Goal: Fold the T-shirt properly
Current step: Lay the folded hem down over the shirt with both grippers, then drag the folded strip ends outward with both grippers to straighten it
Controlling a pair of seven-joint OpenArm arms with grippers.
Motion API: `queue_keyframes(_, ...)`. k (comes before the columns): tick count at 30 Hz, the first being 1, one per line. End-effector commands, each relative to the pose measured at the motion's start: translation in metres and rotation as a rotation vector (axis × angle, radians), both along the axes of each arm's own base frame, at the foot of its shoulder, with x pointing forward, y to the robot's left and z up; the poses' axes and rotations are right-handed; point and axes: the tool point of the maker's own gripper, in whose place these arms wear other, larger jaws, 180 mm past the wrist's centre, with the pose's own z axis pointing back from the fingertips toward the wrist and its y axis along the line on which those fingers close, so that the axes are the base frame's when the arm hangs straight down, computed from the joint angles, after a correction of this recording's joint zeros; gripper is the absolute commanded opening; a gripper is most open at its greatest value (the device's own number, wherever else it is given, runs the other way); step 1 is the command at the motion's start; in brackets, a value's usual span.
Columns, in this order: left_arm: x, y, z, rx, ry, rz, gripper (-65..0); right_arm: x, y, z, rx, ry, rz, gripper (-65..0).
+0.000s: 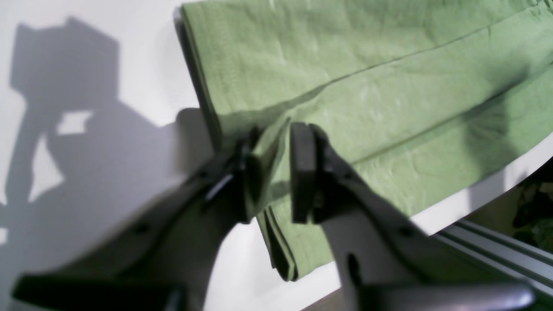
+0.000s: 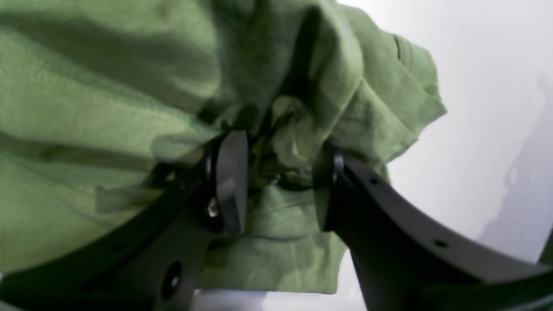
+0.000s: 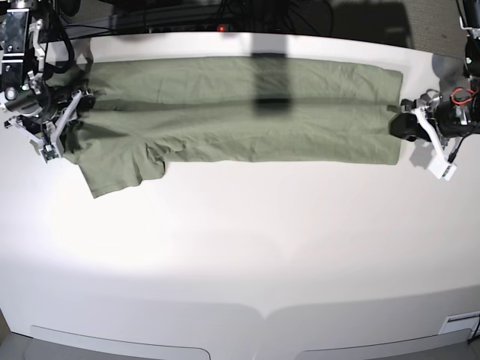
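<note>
The sage-green T-shirt (image 3: 240,109) lies as a long, lengthwise-folded band across the far part of the white table (image 3: 240,247). One sleeve (image 3: 120,169) sticks out toward the front at its left end. My left gripper (image 3: 409,124) is at the band's right end. In the left wrist view its jaws (image 1: 272,172) stand apart over the layered hem corner of the T-shirt (image 1: 367,86), with a fold of cloth leaning on one pad. My right gripper (image 3: 64,112) is at the left end. Its jaws (image 2: 276,185) are apart around bunched fabric of the T-shirt (image 2: 108,108).
The table's rounded edge and an aluminium rail (image 1: 497,246) run close behind the left gripper. Cables and dark equipment (image 3: 225,19) sit beyond the far edge. A dark shadow band (image 3: 270,75) crosses the shirt's middle. Bare white tabletop stretches toward the front.
</note>
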Motion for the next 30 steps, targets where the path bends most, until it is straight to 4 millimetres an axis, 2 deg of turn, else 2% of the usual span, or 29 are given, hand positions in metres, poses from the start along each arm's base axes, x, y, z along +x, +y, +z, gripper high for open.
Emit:
queue_keyframes(1, 0.011, 0.005, 0.012, 0.007, -0.046, 0.002, -47.9, 0.012, -0.013, 0.017, -0.054, -0.060, -0.016, -40.8)
queue_keyframes(4, 0.022, 0.004, 0.020, -0.015, -0.107, 0.027, -47.4, 0.030, -0.020, 0.032, -0.067, -0.164, -0.065, -40.9)
queue_keyframes(7, 0.039, -0.001, 0.034, -0.062, -0.215, 0.070, -47.4, 0.052, -0.010, 0.045, 0.001, -0.249, -0.057, -40.9)
queue_keyframes(10, 0.045, -0.016, 0.045, -0.101, -0.270, 0.075, -47.4, 0.071, -0.001, 0.059, 0.058, -0.321, -0.052, -40.9)
queue_keyframes(13, 0.047, -0.038, 0.051, -0.150, -0.294, 0.072, -47.4, 0.083, 0.017, 0.063, 0.142, -0.352, -0.032, -40.9)
queue_keyframes(16, 0.044, -0.061, 0.044, -0.204, -0.278, 0.080, -47.4, 0.082, 0.032, 0.056, 0.194, -0.345, -0.008, -40.9)
queue_keyframes(20, 0.038, -0.075, 0.029, -0.184, -0.242, 0.079, -47.4, 0.075, 0.042, 0.042, 0.203, -0.309, -0.030, -40.9)
queue_keyframes(26, 0.009, -0.078, 0.006, -0.167, -0.141, 0.066, -47.4, 0.048, 0.051, 0.012, 0.211, -0.209, -0.061, -40.9)
queue_keyframes(30, -0.014, -0.065, -0.025, -0.091, -0.045, 0.098, -51.7, 0.028, 0.055, -0.013, 0.240, -0.143, -0.094, -40.9)
